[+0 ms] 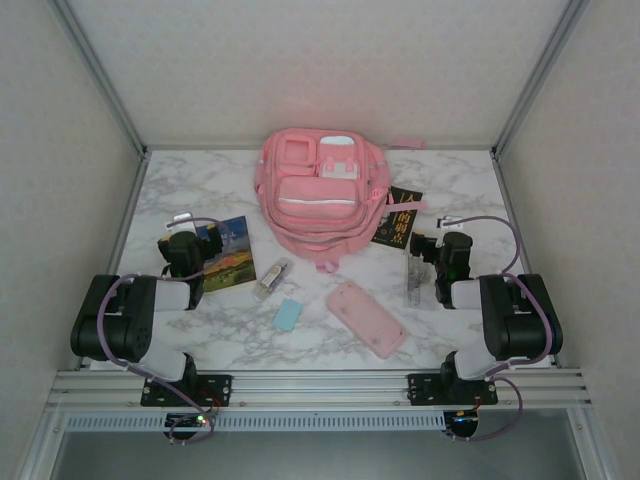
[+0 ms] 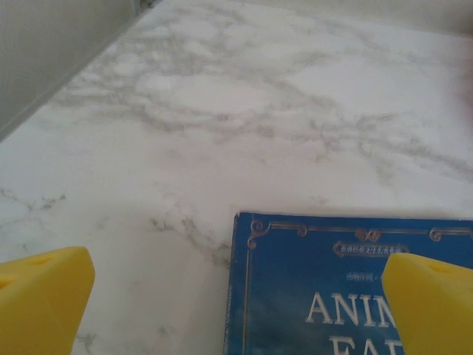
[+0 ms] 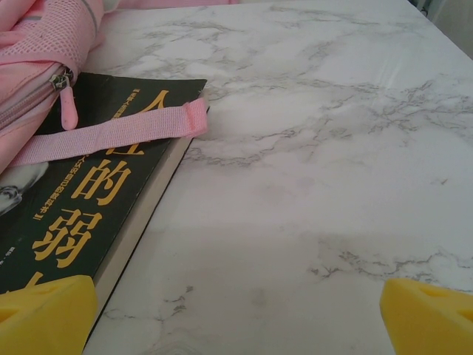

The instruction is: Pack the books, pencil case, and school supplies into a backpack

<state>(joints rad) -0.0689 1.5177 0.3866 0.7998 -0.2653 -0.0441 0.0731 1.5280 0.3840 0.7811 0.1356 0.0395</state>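
Two claws stand wide and empty, the left claw (image 2: 236, 303) over the blue landscape-cover book (image 2: 318, 296), the right claw (image 3: 236, 310) beside the black book with yellow characters (image 3: 81, 200), which lies under a strap (image 3: 111, 133) of the large pink fabric backpack (image 1: 318, 195) on the marble worktop (image 1: 470, 195).

The table (image 1: 470, 200) has a smooth, marble-patterned surface with a soft sheen. The backpack (image 1: 315, 205) is pink woven cloth, with open mesh (image 3: 63, 29) at its side and a ribbed webbing strap (image 3: 126, 132). The black book (image 3: 81, 200) has a glossy cover and matt paper page edges. The blue book (image 2: 295, 296) looks glossy too. The left pincer (image 2: 238, 303) has fingertips (image 2: 43, 296) of matt yellow plastic.
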